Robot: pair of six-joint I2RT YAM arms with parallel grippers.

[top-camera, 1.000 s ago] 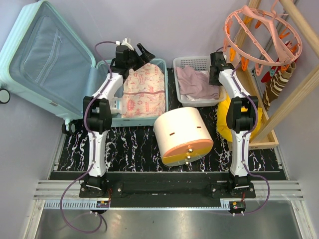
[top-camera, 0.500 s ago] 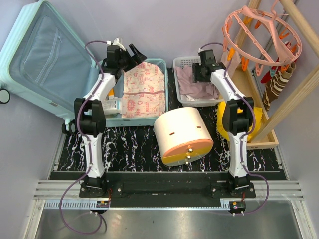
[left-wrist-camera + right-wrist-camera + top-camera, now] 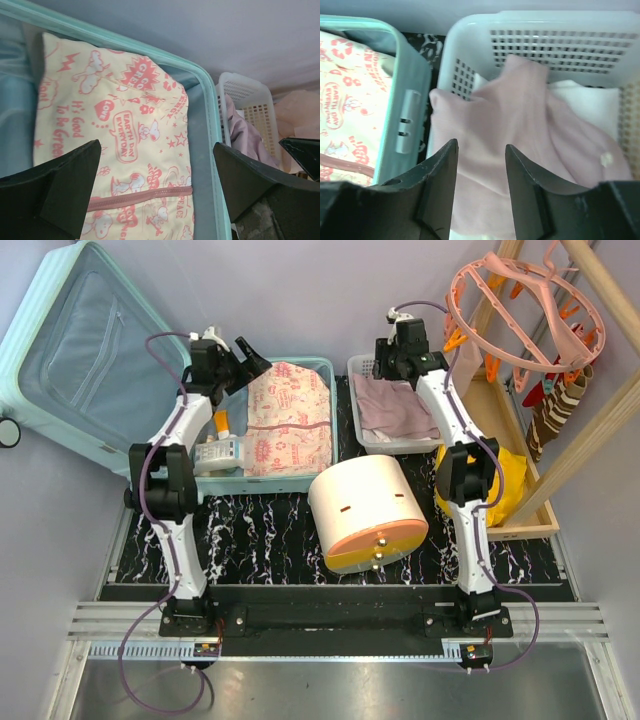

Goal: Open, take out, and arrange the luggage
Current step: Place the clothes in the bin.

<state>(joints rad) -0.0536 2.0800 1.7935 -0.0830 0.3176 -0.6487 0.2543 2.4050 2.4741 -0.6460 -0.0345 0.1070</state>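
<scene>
The luggage, a mint-blue suitcase (image 3: 90,350), lies open with its lid leaning at the far left. Its base (image 3: 326,368) holds a cream pouch with red cartoon prints (image 3: 290,420). My left gripper (image 3: 250,355) is wide open and empty, hovering above the pouch's far end. In the left wrist view the pouch (image 3: 115,135) and suitcase rim (image 3: 210,100) lie below the gripper (image 3: 156,150). My right gripper (image 3: 383,368) is open and empty over the left part of the white basket (image 3: 400,362). In the right wrist view it (image 3: 481,145) hangs above a pink cloth (image 3: 520,130).
A cream cylinder with an orange end (image 3: 368,512) lies in front of the suitcase base and basket. A pink round clip hanger (image 3: 525,305) hangs on a wooden rack (image 3: 590,430) at the right, with a yellow bag (image 3: 505,485) beneath. Small packets (image 3: 215,450) lie in the suitcase's left side.
My left gripper has swung left, off the pouch's top toward the lid. My right gripper has moved left and back to the basket's far left corner.
</scene>
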